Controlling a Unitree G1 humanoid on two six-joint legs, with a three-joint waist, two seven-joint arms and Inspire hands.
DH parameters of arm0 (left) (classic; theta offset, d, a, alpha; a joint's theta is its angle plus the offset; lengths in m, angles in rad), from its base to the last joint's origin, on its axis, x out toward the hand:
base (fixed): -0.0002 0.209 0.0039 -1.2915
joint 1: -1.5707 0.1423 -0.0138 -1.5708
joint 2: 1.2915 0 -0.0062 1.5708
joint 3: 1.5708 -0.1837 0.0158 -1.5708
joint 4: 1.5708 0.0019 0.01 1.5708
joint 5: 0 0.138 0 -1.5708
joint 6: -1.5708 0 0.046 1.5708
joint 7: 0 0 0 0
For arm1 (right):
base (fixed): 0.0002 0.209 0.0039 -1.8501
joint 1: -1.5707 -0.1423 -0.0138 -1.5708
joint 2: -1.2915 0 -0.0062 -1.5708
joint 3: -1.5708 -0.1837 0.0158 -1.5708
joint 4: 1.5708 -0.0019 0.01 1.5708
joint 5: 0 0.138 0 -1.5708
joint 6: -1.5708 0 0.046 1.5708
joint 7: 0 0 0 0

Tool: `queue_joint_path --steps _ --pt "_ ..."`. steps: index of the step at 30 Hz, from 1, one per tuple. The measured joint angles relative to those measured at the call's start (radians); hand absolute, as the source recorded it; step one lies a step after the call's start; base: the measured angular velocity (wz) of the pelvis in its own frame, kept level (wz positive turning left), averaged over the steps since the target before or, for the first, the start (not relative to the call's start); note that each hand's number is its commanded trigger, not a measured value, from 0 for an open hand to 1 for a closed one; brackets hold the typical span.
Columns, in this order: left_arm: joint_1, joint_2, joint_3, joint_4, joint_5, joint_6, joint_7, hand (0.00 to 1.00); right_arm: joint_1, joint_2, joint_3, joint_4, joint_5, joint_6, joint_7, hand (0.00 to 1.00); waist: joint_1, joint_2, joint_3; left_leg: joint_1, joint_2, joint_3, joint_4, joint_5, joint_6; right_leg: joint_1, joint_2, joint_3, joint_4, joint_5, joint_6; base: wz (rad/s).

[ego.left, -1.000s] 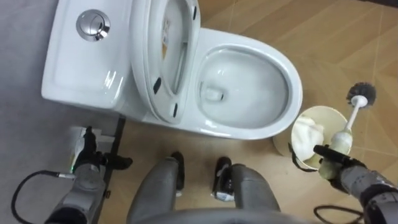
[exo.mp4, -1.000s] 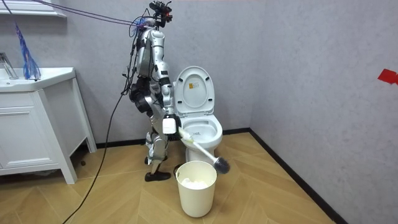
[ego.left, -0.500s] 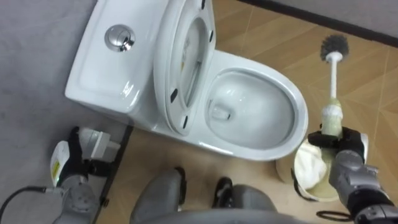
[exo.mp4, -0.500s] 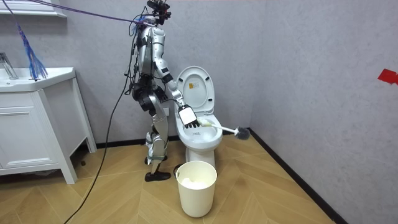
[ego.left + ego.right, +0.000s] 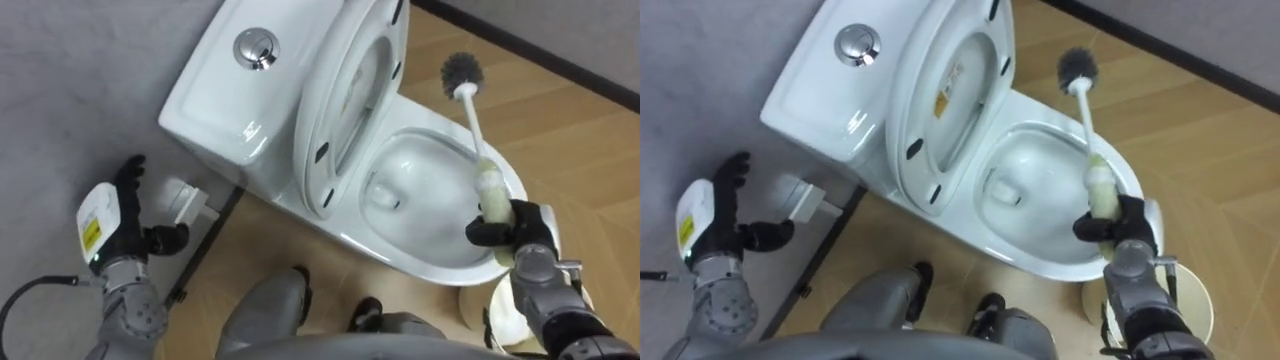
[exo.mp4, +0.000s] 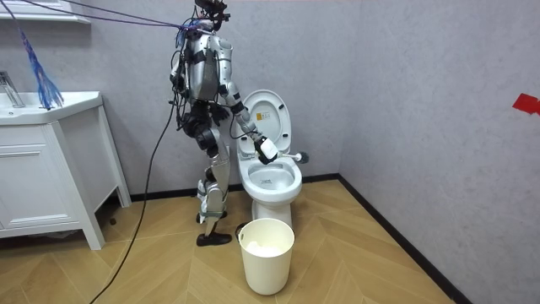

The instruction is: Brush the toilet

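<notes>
Right hand (image 5: 522, 232) grips the brush (image 5: 476, 135) handle over the toilet (image 5: 430, 262) bowl (bristles beyond the hand); left hand (image 5: 115, 225) is spread beside the toilet.

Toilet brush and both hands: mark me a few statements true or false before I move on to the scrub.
1. The right hand is closed round the brush handle. True.
2. The brush head is down inside the bowl. False: it points up and away, in the air past the bowl's far rim.
3. The lid is raised. True.
4. The left hand holds a cloth. False: it is open and holds nothing, out beside the tank.
5. A bin stands close to the bowl. True.
</notes>
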Motion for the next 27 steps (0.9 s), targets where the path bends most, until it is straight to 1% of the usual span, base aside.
queue_joint_path --steps 1,3,4,5,7,8,9,11,14,16,17,18,20,21,23,25,27 --pt "0.000 0.000 0.000 -0.015 0.023 -0.008 0.001 0.00 0.002 0.000 0.004 0.014 0.000 -0.009 0.008 1.00 0.000 -0.001 0.0007 0.001 -0.001 -0.001 0.000 0.000 0.000 0.002 -0.001 -0.004 0.000 0.000 0.000 0.13" --pt "-0.018 0.002 0.000 -0.037 0.080 -0.047 0.004 0.00 -0.006 -0.001 0.007 0.083 0.004 -0.047 0.031 1.00 -0.004 0.000 0.0030 0.001 -0.005 -0.008 -0.002 0.001 0.001 0.004 -0.004 -0.014 0.000 -0.001 0.002 0.08" --pt "-0.023 0.004 0.000 -0.041 0.092 -0.053 0.005 0.00 -0.012 -0.001 0.006 0.094 0.003 -0.051 0.038 1.00 -0.004 -0.001 0.0041 0.001 -0.006 -0.009 -0.003 0.002 0.001 0.004 -0.005 -0.015 0.000 -0.001 0.002 0.07" --pt "-0.034 0.006 0.001 -0.049 0.109 -0.062 0.010 0.00 -0.020 0.000 0.006 0.120 0.003 -0.065 0.049 1.00 -0.015 -0.001 0.0063 0.000 -0.008 -0.010 -0.003 0.002 0.001 0.004 -0.005 -0.016 -0.003 -0.001 0.002 0.04" --pt "-0.046 0.006 -0.001 -0.059 0.142 -0.074 0.025 0.00 -0.028 0.000 0.005 0.147 0.004 -0.076 0.065 1.00 -0.024 -0.002 0.0070 0.001 -0.013 -0.011 -0.010 0.005 0.003 0.004 -0.008 -0.016 -0.006 -0.002 0.003 0.02" --pt "-0.046 0.006 -0.003 -0.070 0.166 -0.080 0.035 0.00 -0.032 -0.001 0.005 0.167 0.004 -0.086 0.075 1.00 -0.032 -0.002 0.0070 0.008 -0.016 -0.011 -0.022 0.012 0.006 0.005 -0.014 -0.015 -0.005 -0.003 0.006 0.04" --pt "-0.045 0.007 -0.006 -0.072 0.188 -0.089 0.048 0.00 -0.040 -0.001 0.002 0.186 0.008 -0.088 0.081 1.00 -0.039 -0.002 0.0073 0.013 -0.019 -0.007 -0.030 0.016 0.008 0.006 -0.019 -0.013 -0.003 -0.004 0.007 0.00" --pt "-0.045 0.007 -0.007 -0.073 0.225 -0.089 0.057 0.00 -0.041 -0.001 0.000 0.199 0.007 -0.088 0.093 1.00 -0.046 -0.002 0.0075 0.019 -0.019 -0.002 -0.034 0.016 0.009 0.005 -0.020 -0.002 0.001 -0.004 0.008 -0.05" --pt "-0.049 0.007 -0.022 -0.072 0.270 -0.089 0.066 0.00 -0.040 -0.001 -0.010 0.231 0.004 -0.086 0.117 1.00 -0.069 -0.001 0.0085 0.019 -0.020 -0.006 -0.026 0.016 0.009 0.004 -0.021 -0.002 0.011 -0.006 0.009 0.05" --pt "-0.052 0.011 -0.049 -0.073 0.295 -0.088 0.071 0.00 -0.042 -0.006 -0.009 0.240 0.012 -0.086 0.131 1.00 -0.080 0.008 0.0142 0.019 -0.020 -0.006 -0.025 0.016 0.009 0.003 -0.021 -0.002 0.010 -0.006 0.010 -0.02" --pt "-0.060 0.014 -0.077 -0.073 0.314 -0.088 0.075 0.00 -0.044 -0.009 -0.008 0.249 0.015 -0.088 0.139 1.00 -0.083 0.015 0.0184 0.019 -0.020 -0.005 -0.028 0.016 0.009 0.003 -0.022 -0.003 0.010 -0.006 0.010 -0.08" --pt "-0.068 0.015 -0.104 -0.073 0.340 -0.088 0.083 0.00 -0.045 -0.010 -0.008 0.255 0.015 -0.089 0.147 1.00 -0.086 0.020 0.0190 0.020 -0.020 -0.003 -0.035 0.016 0.009 0.000 -0.022 0.005 0.010 -0.006 0.010 -0.09" --pt "-0.070 0.018 -0.125 -0.070 0.377 -0.086 0.092 0.00 -0.056 -0.010 -0.008 0.266 0.011 -0.090 0.168 1.00 -0.094 0.023 0.0190 0.019 -0.020 0.003 -0.042 0.022 0.008 -0.011 -0.024 0.014 0.018 -0.006 0.010 -0.11" --pt "-0.071 0.027 -0.143 -0.060 0.380 -0.086 0.093 0.00 -0.065 -0.014 -0.008 0.270 0.011 -0.090 0.180 1.00 -0.103 0.027 0.0200 0.018 -0.020 0.012 -0.046 0.027 0.008 -0.017 -0.027 0.017 0.022 -0.006 0.010 -0.10" --pt "-0.072 0.043 -0.173 -0.057 0.380 -0.085 0.092 0.00 -0.081 -0.026 -0.008 0.287 0.011 -0.089 0.203 1.00 -0.111 0.029 0.0193 0.018 -0.019 0.025 -0.051 0.032 0.010 -0.027 -0.032 0.023 0.032 -0.006 0.009 -0.11" --pt "-0.079 0.053 -0.196 -0.056 0.379 -0.085 0.084 0.00 -0.096 -0.041 -0.008 0.306 -0.001 -0.083 0.228 1.00 -0.123 0.031 0.0188 0.018 -0.019 0.027 -0.055 0.033 0.011 -0.034 -0.035 0.033 0.036 -0.006 0.009 -0.13" --pt "-0.114 0.091 -0.243 -0.024 0.375 -0.085 0.052 0.00 -0.128 -0.055 -0.002 0.307 -0.042 -0.062 0.253 1.00 -0.131 0.029 0.0194 0.010 -0.016 0.049 -0.059 0.037 0.013 -0.059 -0.035 0.055 0.053 -0.006 0.009 -0.26"
